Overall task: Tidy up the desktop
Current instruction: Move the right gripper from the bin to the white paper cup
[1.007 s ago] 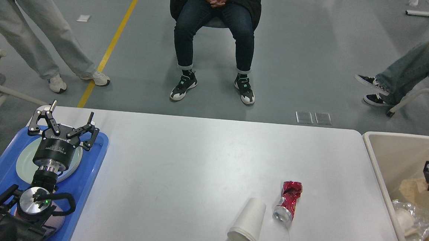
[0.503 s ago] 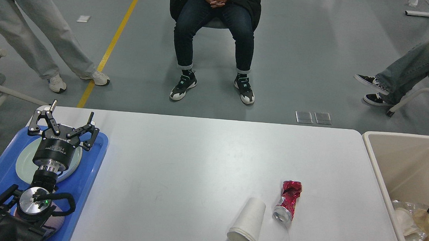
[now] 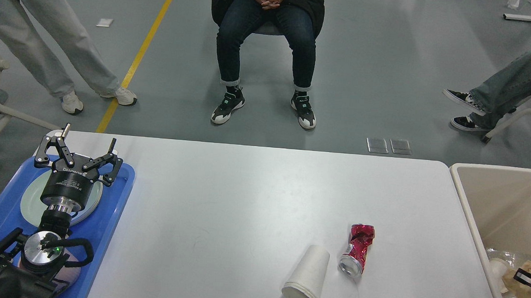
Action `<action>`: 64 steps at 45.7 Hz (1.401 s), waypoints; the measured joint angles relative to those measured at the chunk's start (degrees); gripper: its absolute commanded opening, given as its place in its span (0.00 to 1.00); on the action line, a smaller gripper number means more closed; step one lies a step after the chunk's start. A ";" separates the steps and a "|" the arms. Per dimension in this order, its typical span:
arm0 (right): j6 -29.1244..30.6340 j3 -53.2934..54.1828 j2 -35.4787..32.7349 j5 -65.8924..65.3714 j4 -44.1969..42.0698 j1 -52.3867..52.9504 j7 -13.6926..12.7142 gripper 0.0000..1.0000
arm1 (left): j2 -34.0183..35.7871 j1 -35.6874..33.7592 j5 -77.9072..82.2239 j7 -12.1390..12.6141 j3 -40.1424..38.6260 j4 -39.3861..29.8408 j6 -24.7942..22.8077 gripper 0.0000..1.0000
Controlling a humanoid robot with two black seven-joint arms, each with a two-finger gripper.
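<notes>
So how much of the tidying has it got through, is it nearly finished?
Partly. Some rubbish already lies in the beige bin, and a plate sits in the blue tray. Neither gripper visibly holds anything: the left gripper hangs open over the tray. A paper cup and crushed red can remain on the desktop.

Our left arm is black, with a silver metal disc at one joint carrying a small green light and a looped black cable. Its left pincer [image 3: 82,154] has linked black fingers studded with pale screws above a round body with white lettering. Only a dark sliver of our right arm shows.
</notes>
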 measured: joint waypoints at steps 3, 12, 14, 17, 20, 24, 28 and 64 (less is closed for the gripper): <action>-0.26 -0.16 0.00 -0.03 0.00 -0.44 0.03 0.80 | 0.00 0.00 0.00 0.00 0.00 0.00 0.00 0.96; -3.18 -0.23 0.23 -0.04 0.11 -0.70 0.51 1.00 | -0.01 0.00 0.00 0.00 0.00 0.00 0.00 0.96; -3.43 -0.23 0.42 -0.05 0.16 -0.73 0.54 1.00 | -0.01 0.00 0.00 0.00 0.00 0.00 0.00 0.96; -3.60 -0.23 0.55 -0.05 0.19 -0.75 0.54 1.00 | -0.01 0.00 0.00 0.00 0.00 0.00 0.00 0.96; -3.65 -0.24 0.64 -0.05 0.21 -0.74 0.55 1.00 | -0.01 0.00 0.00 0.00 0.00 0.00 0.00 0.96; -3.65 -0.15 0.72 -0.05 0.40 -0.49 0.56 1.00 | -0.01 0.00 0.00 0.00 0.00 0.00 0.00 0.96; -3.38 -0.07 1.09 -0.08 0.74 -0.11 0.57 1.00 | -0.01 0.00 0.00 0.00 0.00 0.00 0.00 0.96; 41.98 -16.66 -13.06 -10.44 64.95 77.20 -22.98 1.00 | -0.01 0.00 0.00 0.00 0.00 0.00 0.00 0.96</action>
